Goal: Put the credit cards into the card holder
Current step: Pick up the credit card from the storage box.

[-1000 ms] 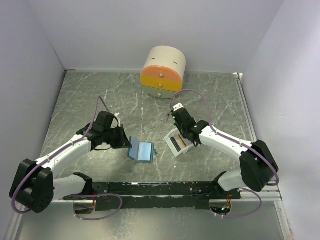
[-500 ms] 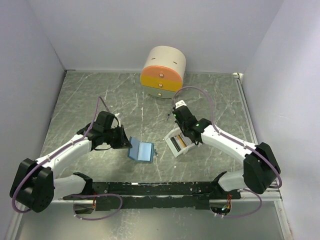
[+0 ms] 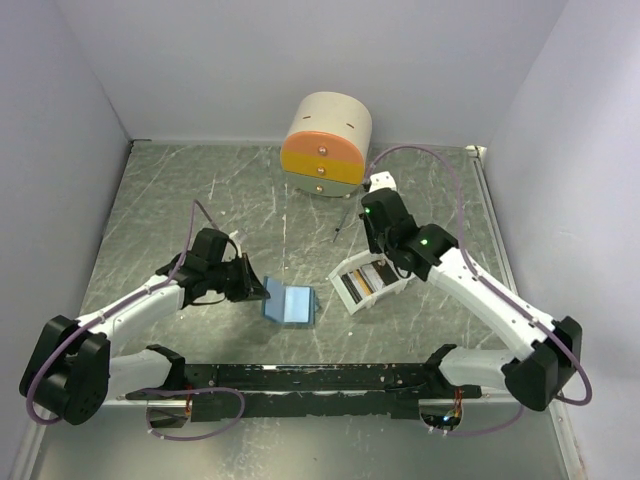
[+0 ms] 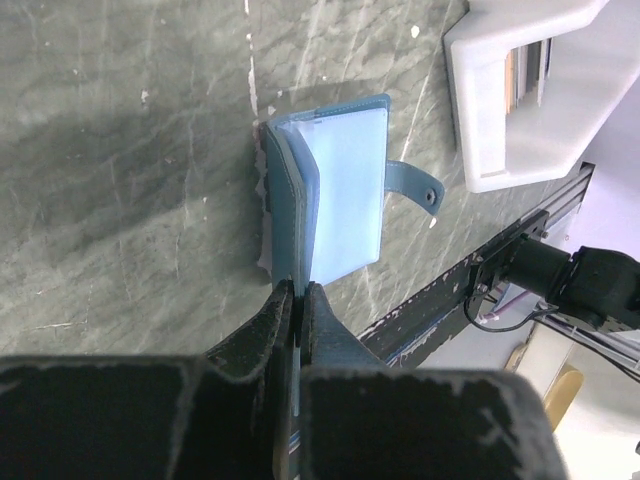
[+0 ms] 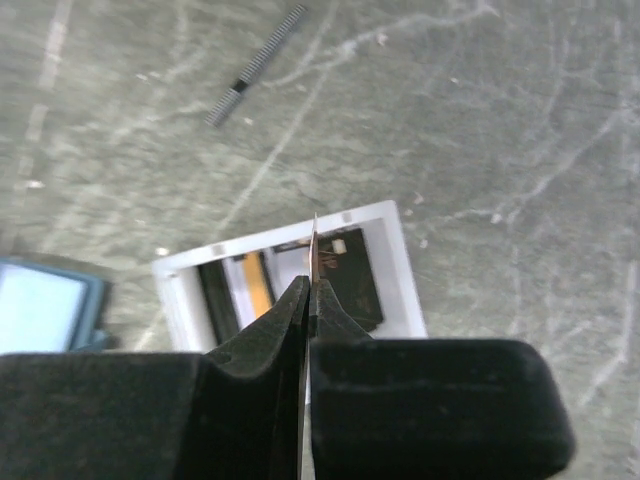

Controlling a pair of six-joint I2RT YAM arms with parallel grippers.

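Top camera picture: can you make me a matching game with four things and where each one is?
Things:
1. card holder
2. card
3. tray
4. drawer box

Places:
A. pinched in the right gripper
B. at the back of the table
C. pinched in the left gripper
D. between the card holder and the right arm, cards inside

Pairs: 1-C, 2-A, 3-D, 4-B

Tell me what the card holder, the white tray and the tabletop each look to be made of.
Card holder: light blue and matte, with thin bendable covers and a soft snap tab; likely faux leather or soft vinyl.
Tray: opaque white and smooth, with thick walls; probably moulded plastic.
Tabletop: grey-green with white veins and a slight sheen; it looks like marble, but real stone or a printed laminate cannot be told apart.
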